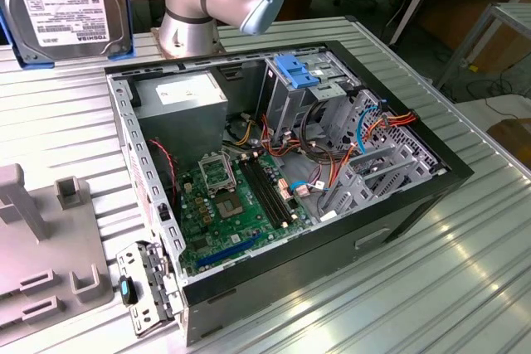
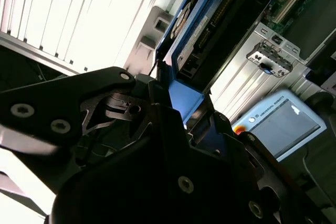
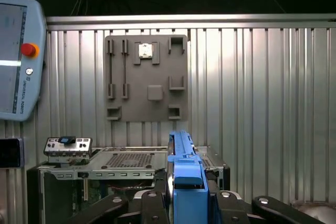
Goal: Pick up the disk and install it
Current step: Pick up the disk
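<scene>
The disk [image 1: 66, 2] hangs in the air at the exterior view's upper left, above the ribbed metal table, its pale label facing the camera and a blue rail along its edge. The first wrist view shows the disk [image 3: 184, 174] edge-on, its blue carrier standing up between the black fingers of my gripper [image 3: 184, 195]. In the second wrist view my gripper [image 2: 181, 103] is shut on the blue end of the disk [image 2: 197, 30]. The open computer case lies below and apart from it.
The open computer case [image 1: 398, 221] lies on its side mid-table, with a motherboard [image 1: 232, 205], cables and an upright metal cage topped by a blue bracket [image 1: 296, 70]. A grey fixture plate [image 1: 41, 263] sits at the exterior view's left. A teach pendant [image 3: 16, 56] lies beside the table.
</scene>
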{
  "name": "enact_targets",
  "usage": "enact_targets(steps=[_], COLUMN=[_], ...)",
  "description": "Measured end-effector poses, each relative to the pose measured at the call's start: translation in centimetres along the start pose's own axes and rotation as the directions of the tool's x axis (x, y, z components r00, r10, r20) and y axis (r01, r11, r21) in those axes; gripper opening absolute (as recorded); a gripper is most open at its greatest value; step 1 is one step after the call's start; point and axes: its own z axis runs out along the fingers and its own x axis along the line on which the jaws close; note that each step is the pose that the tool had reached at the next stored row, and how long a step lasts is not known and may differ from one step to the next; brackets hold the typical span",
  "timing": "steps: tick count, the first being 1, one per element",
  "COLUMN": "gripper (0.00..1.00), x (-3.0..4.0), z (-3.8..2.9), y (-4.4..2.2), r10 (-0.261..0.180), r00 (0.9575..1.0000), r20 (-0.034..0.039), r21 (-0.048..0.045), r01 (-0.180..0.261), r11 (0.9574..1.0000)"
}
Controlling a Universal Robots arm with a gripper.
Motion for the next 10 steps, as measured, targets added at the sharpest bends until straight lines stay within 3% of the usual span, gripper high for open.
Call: enact_targets(steps=[6,8,10], gripper=[0.37,0.37,0.37], x=[-0.03,-0.04,-0.07], z=[0.04,0.04,0.08], y=[-1.73,-2.69,-4.4], r10=[0.0,0.0,0.0], r00=[1.0,1.0,1.0], r20=[0.0001,0.0,0.0001], r21=[0.0001,0.0,0.0001], r01=[0.0,0.0,0.0], r11=[1.0,1.0,1.0])
